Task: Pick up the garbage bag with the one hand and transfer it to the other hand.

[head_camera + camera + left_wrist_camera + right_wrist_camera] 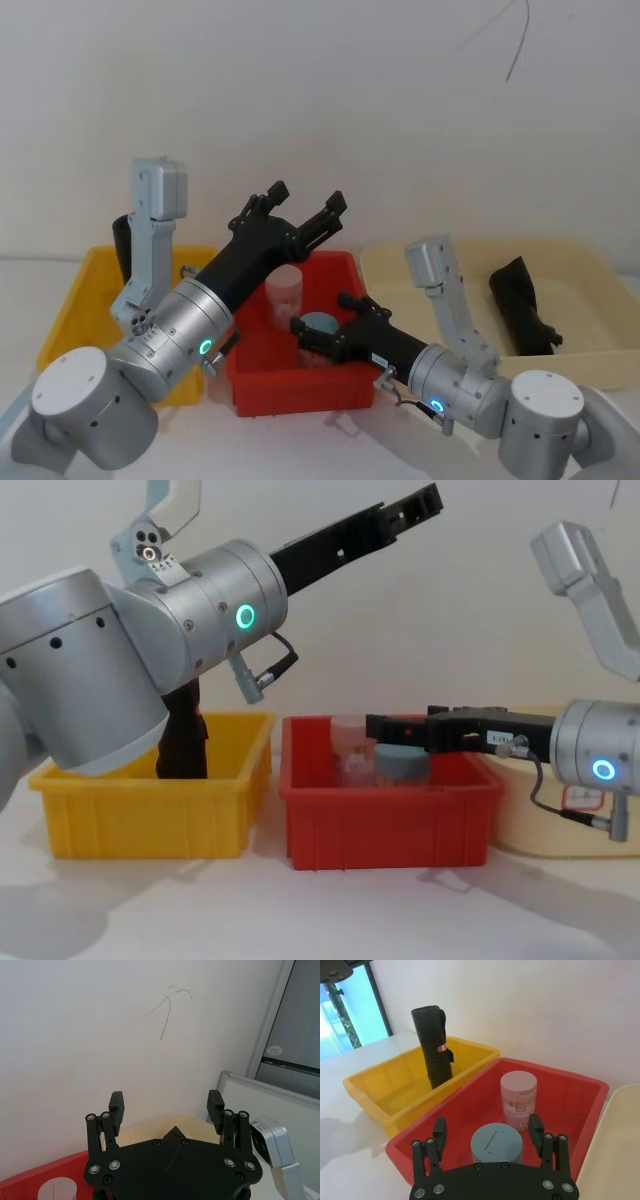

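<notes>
White wall, white tabletop [350, 1065]. A yellow plastic bin [150, 820], a red plastic bin [385, 825] and a cream tray [600, 300] sit side by side. The left gripper [306, 200] is raised above the red bin, fingers spread and empty, probably poised to reach. The right gripper [488, 1125] is low over the blue-lidded jar [496, 1142], spread wide and holding nothing. The black garbage bag roll [432, 1045] stands upright in the yellow bin, untouched.

Bright, even indoor light on a pale wall [400, 120], soft grey shadows on the white table [330, 910] under the yellow bin [150, 820] and red bin [390, 825], daylight glare from a window [342, 1015] at the right wrist view's upper left, green ring light [245, 617] and blue ring light [603, 770] glowing
</notes>
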Robot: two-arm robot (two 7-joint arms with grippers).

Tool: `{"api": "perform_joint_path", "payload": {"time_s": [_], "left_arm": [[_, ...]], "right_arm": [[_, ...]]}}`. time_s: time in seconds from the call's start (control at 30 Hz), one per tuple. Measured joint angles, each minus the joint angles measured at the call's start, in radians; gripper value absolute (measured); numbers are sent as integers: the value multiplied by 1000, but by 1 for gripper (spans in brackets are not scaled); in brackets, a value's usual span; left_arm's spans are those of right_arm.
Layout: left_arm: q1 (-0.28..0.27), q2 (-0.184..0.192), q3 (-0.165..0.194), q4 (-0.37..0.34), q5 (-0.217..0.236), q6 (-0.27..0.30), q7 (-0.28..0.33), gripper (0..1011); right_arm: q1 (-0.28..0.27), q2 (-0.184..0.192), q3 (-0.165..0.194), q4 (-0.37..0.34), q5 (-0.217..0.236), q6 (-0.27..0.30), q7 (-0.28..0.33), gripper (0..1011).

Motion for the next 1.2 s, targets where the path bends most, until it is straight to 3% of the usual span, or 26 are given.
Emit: {"api": "perform_joint_path", "payload": {"time_s": [1.2], "left_arm": [[0, 0, 0, 0, 0, 0, 0, 1001]], "right_arm": [[-1, -5, -25, 42, 4, -13, 6, 1002]]}}
